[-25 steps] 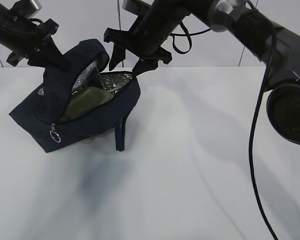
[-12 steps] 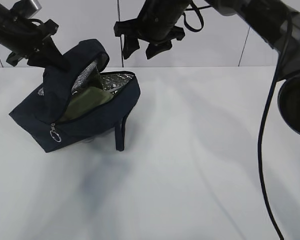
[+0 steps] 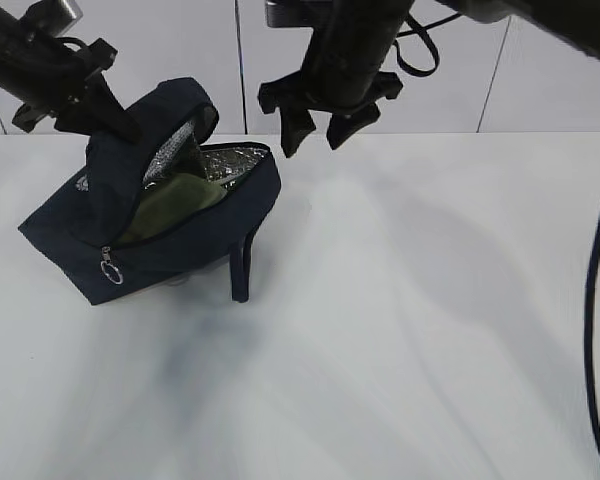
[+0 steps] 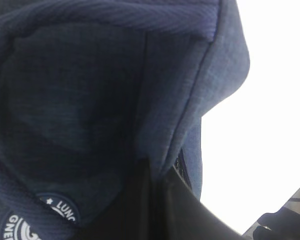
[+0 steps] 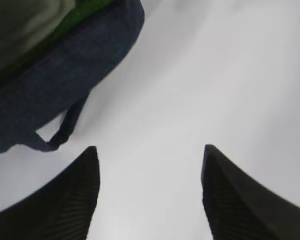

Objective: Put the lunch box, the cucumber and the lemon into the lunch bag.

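Lunch bag (image 3: 150, 215) tilted on table (image 3: 400, 330), lid pinched up by left gripper (image 3: 120, 125). Right gripper (image 3: 315, 135) hangs spread and empty, beside the bag. Green shape inside, probably lunch box (image 3: 175, 205); cucumber, lemon unseen, possibly already packed.

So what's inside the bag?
The bag gapes open, showing silver lining and something pale green lying at its mouth. Anything deeper is hidden by the fabric; no lemon or cucumber shows.
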{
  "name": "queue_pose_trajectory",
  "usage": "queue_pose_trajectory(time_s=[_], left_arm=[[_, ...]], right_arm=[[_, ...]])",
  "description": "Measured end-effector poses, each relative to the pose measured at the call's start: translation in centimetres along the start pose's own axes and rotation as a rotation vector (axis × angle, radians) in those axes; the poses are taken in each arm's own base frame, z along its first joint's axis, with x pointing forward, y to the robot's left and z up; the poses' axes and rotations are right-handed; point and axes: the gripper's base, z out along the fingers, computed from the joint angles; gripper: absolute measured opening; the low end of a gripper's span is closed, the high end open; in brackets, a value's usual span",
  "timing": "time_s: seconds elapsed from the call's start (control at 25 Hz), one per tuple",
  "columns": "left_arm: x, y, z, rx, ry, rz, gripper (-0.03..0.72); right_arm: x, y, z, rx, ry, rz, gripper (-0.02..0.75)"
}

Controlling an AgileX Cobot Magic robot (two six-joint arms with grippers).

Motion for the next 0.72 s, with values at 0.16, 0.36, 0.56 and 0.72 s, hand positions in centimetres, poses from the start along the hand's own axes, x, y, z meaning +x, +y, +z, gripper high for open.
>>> queue_pose_trajectory(time_s=[0.16,0.36,0.56,0.72], left_arm=[[0.0,0.0,0.0,-0.001,-0.002,0.0,-0.01],[0.0,0.0,0.0,-0.001,-0.002,0.0,-0.01],[0.0,0.0,0.0,0.0,0.0,0.0,-0.01],[0.0,0.0,0.0,0.0,0.0,0.002,-0.01]], right_arm=[[1.9,-0.3,-1.3,0.038,0.064,-0.005,0.477],[4.5,-0.4,-2.5,0.062,0.136,-0.005,0.477],[7.2,-0.6,-2.6,0.065,0.115,0.002,0.477],[8.6,-0.6,-2.5,0.05,-0.059,0.016,0.477]])
